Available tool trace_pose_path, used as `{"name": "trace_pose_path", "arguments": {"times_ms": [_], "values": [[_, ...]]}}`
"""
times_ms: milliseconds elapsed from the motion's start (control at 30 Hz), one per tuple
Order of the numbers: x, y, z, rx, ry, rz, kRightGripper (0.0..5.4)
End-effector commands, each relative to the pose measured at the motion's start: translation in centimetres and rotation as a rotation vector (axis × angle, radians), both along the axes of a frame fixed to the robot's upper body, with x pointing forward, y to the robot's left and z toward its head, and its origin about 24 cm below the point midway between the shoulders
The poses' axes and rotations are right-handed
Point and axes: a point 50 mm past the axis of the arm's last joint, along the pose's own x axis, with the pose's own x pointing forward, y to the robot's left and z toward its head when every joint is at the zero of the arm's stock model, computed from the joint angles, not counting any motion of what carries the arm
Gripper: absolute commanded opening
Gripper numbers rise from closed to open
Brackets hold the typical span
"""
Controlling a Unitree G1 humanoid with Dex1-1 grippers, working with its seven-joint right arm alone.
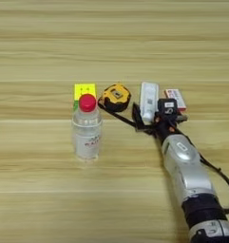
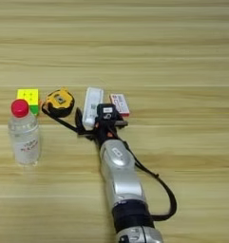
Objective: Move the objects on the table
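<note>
Beside the tape measure (image 1: 116, 97), right of it: white bar (image 1: 148, 100), long axis running near-to-far on counter (image 1: 40, 190); claw (image 1: 149, 124) at its near end, grip indeterminable.

We record here the other items that both views show: a bottle with a red cap, a Rubik's cube, a yellow tape measure and a red-and-white box.
</note>
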Motion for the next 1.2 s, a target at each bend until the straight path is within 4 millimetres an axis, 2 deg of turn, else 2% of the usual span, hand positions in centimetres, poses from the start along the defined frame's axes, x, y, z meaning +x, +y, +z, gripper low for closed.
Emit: {"name": "trace_pose_path", "arguments": {"times_ms": [33, 200, 433, 767, 1200], "values": [[1.1, 0.2, 1.6, 0.013, -0.052, 0.001, 5.39], [1.1, 0.3, 1.5, 0.025, -0.041, 0.002, 5.39], [0.9, 0.4, 1.3, 0.037, -0.021, -0.014, 4.53], [1.0, 0.3, 1.4, 0.029, -0.022, -0.015, 3.03], [1.4, -0.4, 2.9, -0.012, -0.093, -0.024, 2.89]]}}
